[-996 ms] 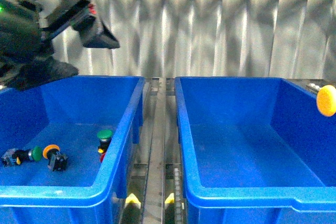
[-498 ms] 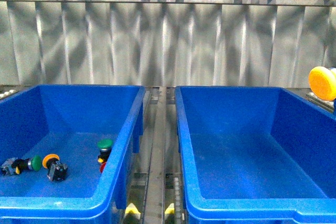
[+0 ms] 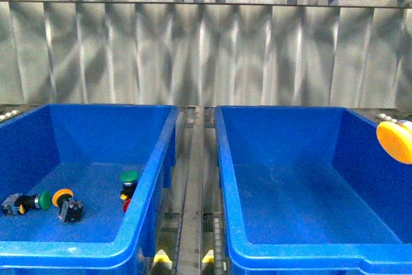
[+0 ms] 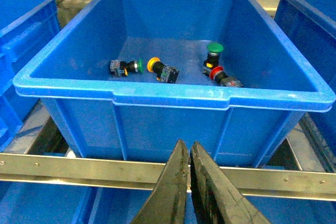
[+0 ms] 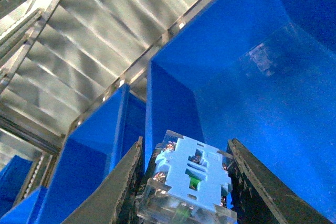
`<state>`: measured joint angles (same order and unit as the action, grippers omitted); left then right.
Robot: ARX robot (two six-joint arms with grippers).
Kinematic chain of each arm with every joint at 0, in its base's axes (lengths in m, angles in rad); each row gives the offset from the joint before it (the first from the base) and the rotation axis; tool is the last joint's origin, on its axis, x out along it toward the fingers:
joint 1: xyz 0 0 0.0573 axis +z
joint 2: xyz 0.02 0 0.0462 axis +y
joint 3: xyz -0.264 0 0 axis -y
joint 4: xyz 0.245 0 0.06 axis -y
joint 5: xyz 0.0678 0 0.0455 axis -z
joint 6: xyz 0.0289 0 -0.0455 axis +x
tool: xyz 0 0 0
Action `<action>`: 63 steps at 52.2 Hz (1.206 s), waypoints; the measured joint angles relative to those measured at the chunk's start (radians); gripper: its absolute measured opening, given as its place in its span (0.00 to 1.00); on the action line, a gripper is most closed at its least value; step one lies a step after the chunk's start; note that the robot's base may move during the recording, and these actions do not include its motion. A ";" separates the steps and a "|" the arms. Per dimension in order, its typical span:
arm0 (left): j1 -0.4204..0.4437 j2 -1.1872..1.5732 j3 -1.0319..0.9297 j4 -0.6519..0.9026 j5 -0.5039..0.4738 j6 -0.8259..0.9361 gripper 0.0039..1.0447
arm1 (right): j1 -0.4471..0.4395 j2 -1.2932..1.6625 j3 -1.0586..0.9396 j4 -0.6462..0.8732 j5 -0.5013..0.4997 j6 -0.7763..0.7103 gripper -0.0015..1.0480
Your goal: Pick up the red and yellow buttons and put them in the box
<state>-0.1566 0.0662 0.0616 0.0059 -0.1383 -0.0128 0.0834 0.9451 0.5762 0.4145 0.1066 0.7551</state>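
Observation:
At the front view's right edge a yellow button hangs over the right wall of the empty blue box. My right gripper is shut on that button's pale contact block, above the box's floor. The left blue crate holds a yellow button, a red button and two green-capped ones. In the left wrist view my left gripper is shut on nothing, outside that crate's near wall, with the yellow button and red button inside. Neither gripper shows in the front view.
Metal rails run between the two crates, and a corrugated metal wall stands behind them. A steel bar crosses just beneath the left gripper. Another blue crate sits beside the one with the buttons.
The left arm, high at the left a second ago, has left the front view. The held yellow button rose at the right edge, then dropped a little.

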 joint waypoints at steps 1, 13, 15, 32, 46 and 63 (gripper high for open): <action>0.025 -0.005 -0.001 -0.005 0.041 0.000 0.02 | 0.003 -0.003 -0.003 0.001 0.002 -0.005 0.37; 0.151 -0.045 -0.036 -0.007 0.137 0.002 0.02 | 0.037 -0.016 -0.035 0.044 0.010 -0.039 0.37; 0.151 -0.048 -0.039 -0.008 0.138 0.002 0.02 | 0.042 -0.019 -0.040 0.053 0.015 -0.045 0.37; 0.152 -0.051 -0.040 -0.007 0.138 0.003 0.10 | 0.090 -0.058 -0.106 0.143 0.074 -0.108 0.37; 0.152 -0.051 -0.040 -0.007 0.138 0.003 0.53 | 0.146 -0.059 -0.127 0.194 0.138 -0.168 0.37; 0.152 -0.051 -0.040 -0.007 0.138 0.005 0.93 | 0.206 -0.059 -0.143 0.216 0.189 -0.227 0.37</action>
<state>-0.0044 0.0147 0.0219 -0.0013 0.0002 -0.0078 0.2890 0.8864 0.4335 0.6300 0.2955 0.5282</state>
